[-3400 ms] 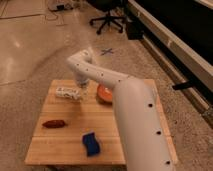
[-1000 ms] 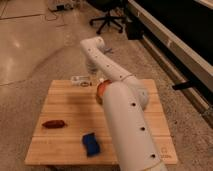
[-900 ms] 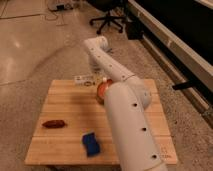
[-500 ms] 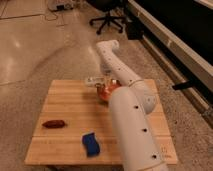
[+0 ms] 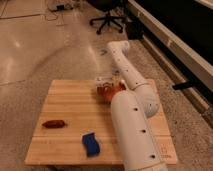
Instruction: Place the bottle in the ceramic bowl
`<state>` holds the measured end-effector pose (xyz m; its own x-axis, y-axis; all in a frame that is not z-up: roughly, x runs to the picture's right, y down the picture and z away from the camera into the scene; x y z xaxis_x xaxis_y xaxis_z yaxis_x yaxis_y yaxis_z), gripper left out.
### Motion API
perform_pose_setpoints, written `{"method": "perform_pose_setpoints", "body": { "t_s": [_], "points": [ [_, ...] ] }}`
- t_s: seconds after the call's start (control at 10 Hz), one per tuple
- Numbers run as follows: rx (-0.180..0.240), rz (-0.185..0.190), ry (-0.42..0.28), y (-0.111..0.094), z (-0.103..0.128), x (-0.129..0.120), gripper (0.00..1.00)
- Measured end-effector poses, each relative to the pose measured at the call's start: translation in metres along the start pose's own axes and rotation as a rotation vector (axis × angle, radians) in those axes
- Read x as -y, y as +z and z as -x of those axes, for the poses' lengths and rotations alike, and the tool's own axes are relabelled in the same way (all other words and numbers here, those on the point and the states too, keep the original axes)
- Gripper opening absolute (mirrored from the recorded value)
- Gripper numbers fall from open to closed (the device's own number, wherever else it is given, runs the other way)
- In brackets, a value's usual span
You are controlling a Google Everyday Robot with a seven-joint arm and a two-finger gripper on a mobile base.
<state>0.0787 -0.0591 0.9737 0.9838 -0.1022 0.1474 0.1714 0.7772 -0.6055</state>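
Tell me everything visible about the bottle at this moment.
The bottle is small and clear with a white label, looking like plastic. It lies roughly horizontal just above the far-left rim of the ceramic bowl, at the gripper. Whether it rests on the bowl or hangs above it cannot be told. The arm hides its right end.

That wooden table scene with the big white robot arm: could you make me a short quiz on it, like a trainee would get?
1. True or false: the small clear plastic bottle lies at the far edge of the wooden table, beside the round orange-red ceramic bowl.
2. Which lies nearest the camera: A) the dark red oblong item, B) the blue sponge-like block, C) the bowl?
3. Fill in: the gripper is over the ____.

Key: 1 false; 2 B; 3 bowl.
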Motion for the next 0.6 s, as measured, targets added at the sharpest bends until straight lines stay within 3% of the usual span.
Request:
{"method": "perform_pose_setpoints", "body": {
  "t_s": [0.2, 0.6],
  "points": [
    [-0.003, 0.013, -0.012, 0.0001, -0.0118, -0.0055, 0.80],
    [-0.001, 0.018, -0.021, 0.0002, -0.0116, -0.0070, 0.80]
  ]
}}
